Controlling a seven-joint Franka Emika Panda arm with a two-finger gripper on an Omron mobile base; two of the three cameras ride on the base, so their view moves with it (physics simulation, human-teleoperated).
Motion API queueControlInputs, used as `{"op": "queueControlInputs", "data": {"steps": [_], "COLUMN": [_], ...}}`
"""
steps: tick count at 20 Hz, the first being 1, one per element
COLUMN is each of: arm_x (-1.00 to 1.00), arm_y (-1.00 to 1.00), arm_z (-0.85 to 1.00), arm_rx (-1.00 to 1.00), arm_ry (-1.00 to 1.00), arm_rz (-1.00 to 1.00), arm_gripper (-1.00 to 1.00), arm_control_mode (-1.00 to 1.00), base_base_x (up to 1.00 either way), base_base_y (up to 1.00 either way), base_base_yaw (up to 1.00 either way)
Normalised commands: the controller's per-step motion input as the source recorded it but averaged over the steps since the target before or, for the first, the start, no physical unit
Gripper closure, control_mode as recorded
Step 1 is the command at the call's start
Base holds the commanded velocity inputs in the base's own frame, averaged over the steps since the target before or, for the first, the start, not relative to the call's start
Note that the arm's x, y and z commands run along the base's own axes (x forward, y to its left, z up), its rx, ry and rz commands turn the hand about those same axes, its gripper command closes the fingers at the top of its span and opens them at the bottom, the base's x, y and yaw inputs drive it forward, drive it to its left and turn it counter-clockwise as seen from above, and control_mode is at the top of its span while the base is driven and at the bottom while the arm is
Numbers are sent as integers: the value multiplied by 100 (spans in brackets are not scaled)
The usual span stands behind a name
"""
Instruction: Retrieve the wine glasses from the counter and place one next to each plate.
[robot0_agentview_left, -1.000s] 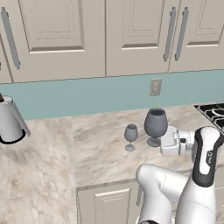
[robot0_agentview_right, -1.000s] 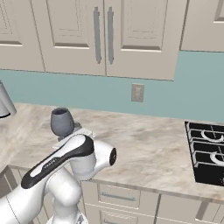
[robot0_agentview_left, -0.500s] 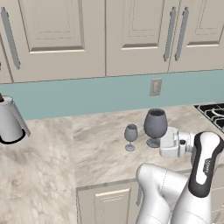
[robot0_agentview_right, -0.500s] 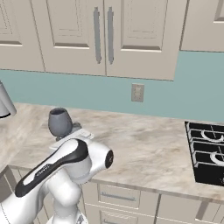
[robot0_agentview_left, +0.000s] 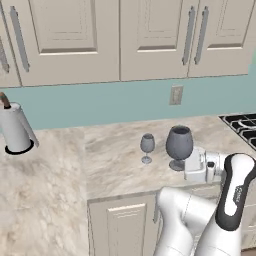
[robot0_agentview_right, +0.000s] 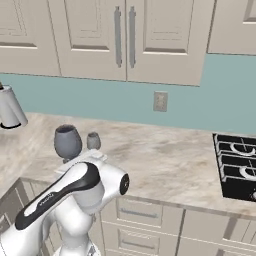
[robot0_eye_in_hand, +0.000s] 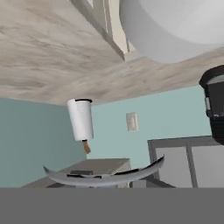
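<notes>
The white arm's two-finger gripper (robot0_agentview_left: 186, 164) is holding the wider smoky grey-blue stemmed glass (robot0_agentview_left: 179, 144), upright above the beige marbled stone counter (robot0_agentview_left: 115, 155). The smaller smoky glass (robot0_agentview_left: 147, 146) is standing just beside it. A white paper towel roll (robot0_agentview_left: 15, 128) is sitting well apart, near the teal backsplash (robot0_agentview_left: 100, 102).

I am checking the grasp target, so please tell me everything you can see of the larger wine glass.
The larger wine glass is smoky grey-blue and translucent, with a wide rounded bowl, a short stem and a round foot. It is held upright above the beige marbled counter, right of the smaller wine glass and apart from it. The gripper holds it from the right.
</notes>
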Motion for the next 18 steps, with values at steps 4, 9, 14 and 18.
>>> {"op": "queueControlInputs", "data": {"steps": [4, 9, 14, 18], "arm_x": [0, 0, 0, 0], "arm_y": [0, 0, 0, 0], "arm_z": [0, 0, 0, 0], "arm_rx": [0, 0, 0, 0], "arm_ry": [0, 0, 0, 0], "arm_rz": [0, 0, 0, 0], "arm_gripper": [100, 100, 100, 100], "arm_control_mode": [100, 100, 100, 100], "base_base_x": [-95, -31, 0, 0], "base_base_y": [-43, -91, -92, -50], "base_base_yaw": [29, -10, -61, -78]}}
